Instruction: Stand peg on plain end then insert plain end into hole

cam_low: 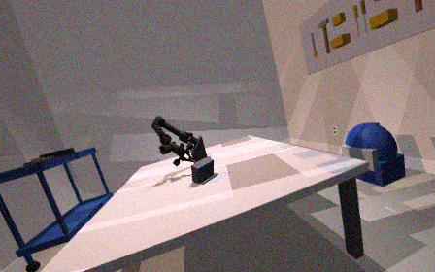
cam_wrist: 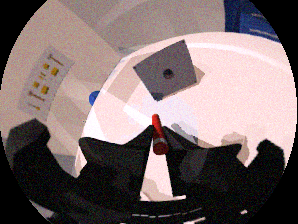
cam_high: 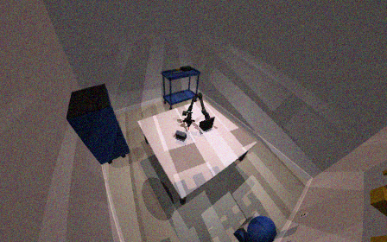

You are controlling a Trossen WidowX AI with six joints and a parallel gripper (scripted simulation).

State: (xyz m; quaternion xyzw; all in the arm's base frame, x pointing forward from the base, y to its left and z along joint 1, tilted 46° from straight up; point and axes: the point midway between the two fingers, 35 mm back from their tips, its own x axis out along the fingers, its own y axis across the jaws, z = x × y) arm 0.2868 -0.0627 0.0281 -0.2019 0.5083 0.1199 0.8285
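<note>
A red peg is held between the fingertips of my gripper, which is shut on it. In the wrist view the peg's grey-white band is at the near end, and its plain red end points away from the gripper towards the sloped panel. The grey sloped panel stands on the table, with one dark round hole in its face. In the wrist view the peg's tip appears apart from the panel and below the hole. The top and exterior views are too small to tell the exact gap.
The white table carries the arm and the panel. The arm's dark base stands near the panel. A blue cart is beyond one table edge. A blue cabinet stands on the floor beside the table.
</note>
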